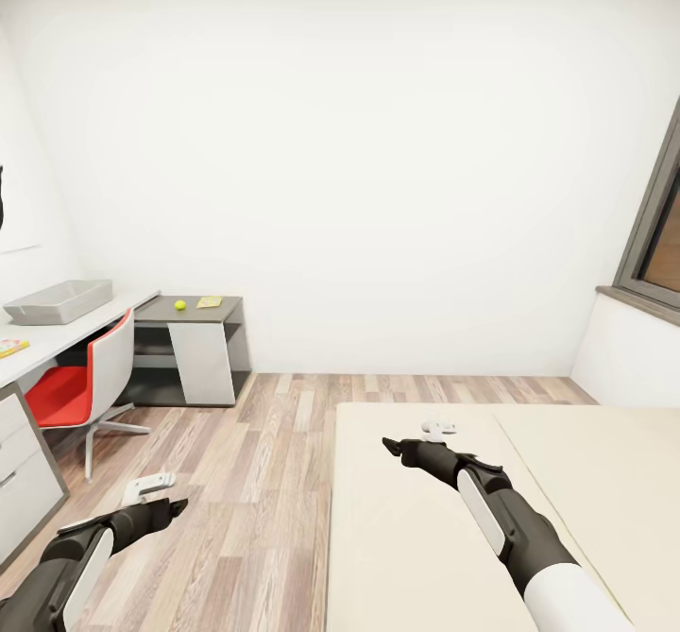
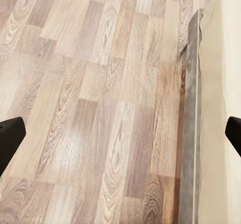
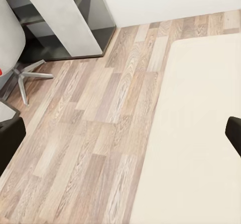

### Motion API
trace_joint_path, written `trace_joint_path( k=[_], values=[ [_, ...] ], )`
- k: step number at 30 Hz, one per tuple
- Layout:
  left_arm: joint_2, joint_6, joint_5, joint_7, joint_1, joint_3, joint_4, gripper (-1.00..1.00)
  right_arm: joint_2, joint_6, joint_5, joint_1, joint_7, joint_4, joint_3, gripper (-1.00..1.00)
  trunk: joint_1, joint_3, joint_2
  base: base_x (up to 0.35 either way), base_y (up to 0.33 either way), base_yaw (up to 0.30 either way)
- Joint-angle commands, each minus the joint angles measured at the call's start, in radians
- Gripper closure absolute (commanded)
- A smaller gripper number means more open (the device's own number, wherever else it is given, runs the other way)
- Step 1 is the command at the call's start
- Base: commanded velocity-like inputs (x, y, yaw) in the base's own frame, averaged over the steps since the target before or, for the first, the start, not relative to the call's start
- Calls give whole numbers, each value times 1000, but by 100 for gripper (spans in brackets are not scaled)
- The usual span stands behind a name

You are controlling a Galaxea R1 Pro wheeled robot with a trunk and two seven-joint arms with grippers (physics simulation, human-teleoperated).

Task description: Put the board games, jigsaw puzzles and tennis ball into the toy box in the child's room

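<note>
Here is the head view: a white-walled room with a wood-plank floor [image 1: 246, 443], and both arms reach forward. The left pincer [image 1: 149, 486] hangs over the floor at near left, its dark fingers parted and holding nothing. The right pincer [image 1: 437, 428] sits over the plain beige mattress of the low bed [image 1: 416, 538] at near right, also parted and empty.

Far left, the long white-topped surface [image 1: 66, 334] carries the shallow light-grey toy box [image 1: 59, 301], open-topped, at its far end. At the near left edge of that surface a flat yellow-edged board game box [image 1: 11, 347] just peeks into the picture. Beyond the toy box, the lower dark-grey cabinet section [image 1: 194, 349] holds the small yellow-green tennis ball [image 1: 179, 305] and, just beside it to the right, a thin flat yellowish board [image 1: 210, 301], too small to tell whether it is a puzzle. A red-and-white swivel chair [image 1: 80, 386] stands tucked at the surface. A grey-framed window [image 1: 656, 235] shows at far right.

The left wrist view adds what the head view hides: the grey bed frame [image 2: 192, 108] running along the mattress edge, with the two dark fingertips [image 2: 10, 138] at the picture's sides, wide apart over bare planks. The right wrist view looks across floor and mattress to the cabinet's slanted white panel [image 3: 65, 18] and the chair's star base [image 3: 25, 78], its dark fingertips [image 3: 234, 133] likewise spread wide.
</note>
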Motion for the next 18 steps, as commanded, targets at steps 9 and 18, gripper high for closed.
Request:
trace_joint_path(
  k=[9, 18],
  values=[
    [0, 6, 5, -3, 0, 2, -1, -100, 0, 5, -3, 0, -1, -1, 2, -100, 0, 0, -1, 0, 0, 0],
    [0, 6, 5, -3, 0, 2, -1, -100, 0, 5, -3, 0, -1, -1, 2, -100, 0, 0, -1, 0, 0, 0]
  ],
)
